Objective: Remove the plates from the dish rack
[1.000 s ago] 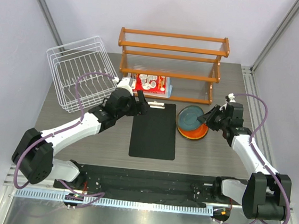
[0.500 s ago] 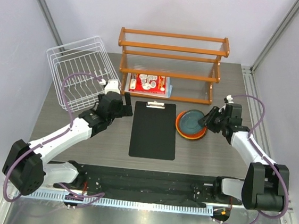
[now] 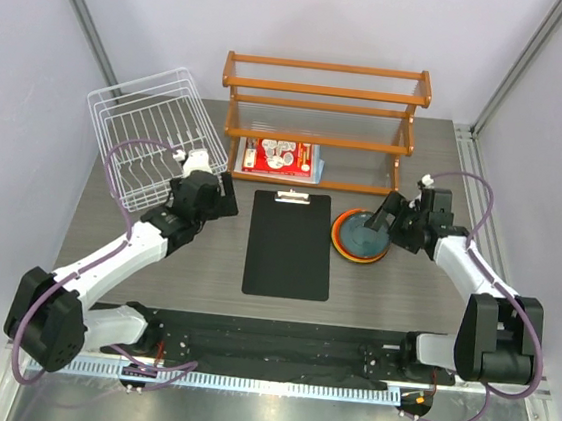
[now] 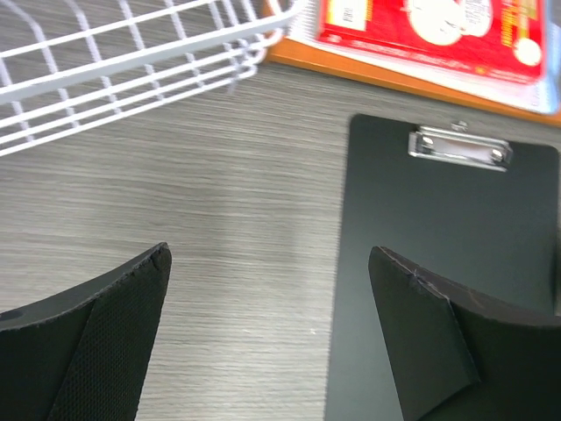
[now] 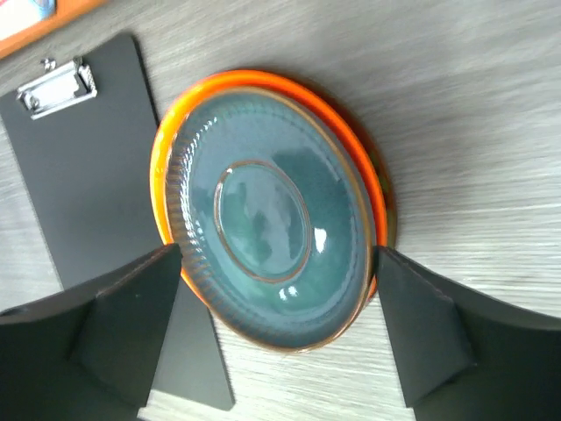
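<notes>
— Grey wood-grain table (image 3: 383, 292), pale walls all round. Where's the dish rack (image 3: 147, 146) from where you stand?

— Up at ten o'clock on the table, white wire, close to the left wall. At twelve there's a wooden shelf (image 3: 320, 124) with a red packet (image 3: 280, 157) on its bottom board. A black clipboard (image 3: 290, 244) lies flat in the middle.

— And the plates?

— I can make out two, stacked at three o'clock of the clipboard, just beside its edge. The teal plate (image 5: 263, 210) is on top and the orange plate (image 5: 160, 184) is under it, only its rim showing. A darker edge peeks from under the orange on one side; I can't tell what that is.

— Has the right claw (image 5: 276, 254) got hold of them?

— No. Its two black fingers (image 5: 105, 342) are spread wide, one either side of the stack, and the plates lie flat on the table. Whether a fingertip brushes the rim, I can't tell.

— The left claw (image 4: 270, 263)?

— It hangs over bare table between the rack and the clipboard's top left corner. The jaws are spread wide with nothing between them. From its own camera the rack's wires sit at eleven o'clock and the clipboard's metal clip (image 4: 460, 146) at two.
</notes>
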Available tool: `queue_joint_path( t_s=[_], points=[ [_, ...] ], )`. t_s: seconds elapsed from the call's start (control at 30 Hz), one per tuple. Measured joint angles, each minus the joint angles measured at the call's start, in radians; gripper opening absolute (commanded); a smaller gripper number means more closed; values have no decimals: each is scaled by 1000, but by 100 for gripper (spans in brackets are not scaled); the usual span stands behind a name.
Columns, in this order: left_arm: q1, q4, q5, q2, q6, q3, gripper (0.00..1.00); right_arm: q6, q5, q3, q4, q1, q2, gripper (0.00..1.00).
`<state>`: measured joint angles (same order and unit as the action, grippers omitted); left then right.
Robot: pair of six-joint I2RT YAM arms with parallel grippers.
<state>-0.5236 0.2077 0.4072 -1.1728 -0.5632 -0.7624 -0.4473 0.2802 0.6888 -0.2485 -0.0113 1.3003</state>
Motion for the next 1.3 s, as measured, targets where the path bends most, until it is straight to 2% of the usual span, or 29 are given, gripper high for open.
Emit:
queue_joint_path(
  t_s=[0.1,0.2,0.4,0.53,0.7,0.87,1.07,1.3],
  points=[
    [38,1,3,0,1,10,99,15,-65,71,-64,-10,0,100],
    [80,8,8,2,7,12,99,35,-150,140,-105,-24,0,100],
    [156,17,29,5,28,12,100,51,-315,160,-134,-53,-58,100],
    [227,-21,52,10,61,34,100,53,-399,127,-81,-61,-105,100],
    [331,-200,107,6,180,140,100,77,-483,6,82,-91,-118,100],
    [419,-271,93,-38,242,181,99,97,-518,-36,133,-107,-116,100],
    [422,-309,53,-9,255,199,99,98,-519,-35,165,-108,-105,100],
    [422,-317,91,45,256,200,99,96,-519,-14,164,-111,-34,100]
  ],
)
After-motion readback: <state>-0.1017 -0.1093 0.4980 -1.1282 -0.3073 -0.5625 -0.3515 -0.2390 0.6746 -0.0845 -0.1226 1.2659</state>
